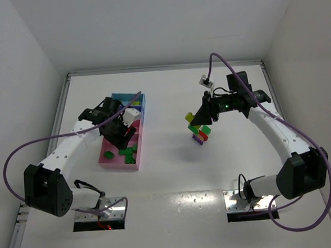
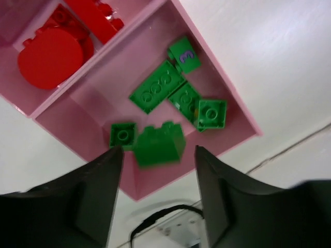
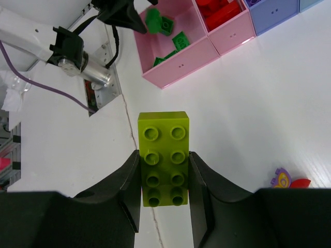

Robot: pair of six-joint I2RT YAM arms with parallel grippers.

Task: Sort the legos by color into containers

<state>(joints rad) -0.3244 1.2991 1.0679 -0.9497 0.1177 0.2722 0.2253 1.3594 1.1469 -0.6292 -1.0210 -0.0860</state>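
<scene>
The containers lie left of centre, pink compartments near and blue ones far. My left gripper hangs open over the nearest pink compartment. A blurred green lego sits just beyond its fingertips, touching neither finger. Several green legos lie in that compartment and red ones in the compartment beside it. My right gripper is shut on a lime lego and holds it above the table. A small stack of green, red and purple legos stands under it.
White walls close the table on the left, back and right. Purple cables loop from both arms. A white tag hangs by the right arm's cable. A purple and red piece shows at the right wrist view's lower right.
</scene>
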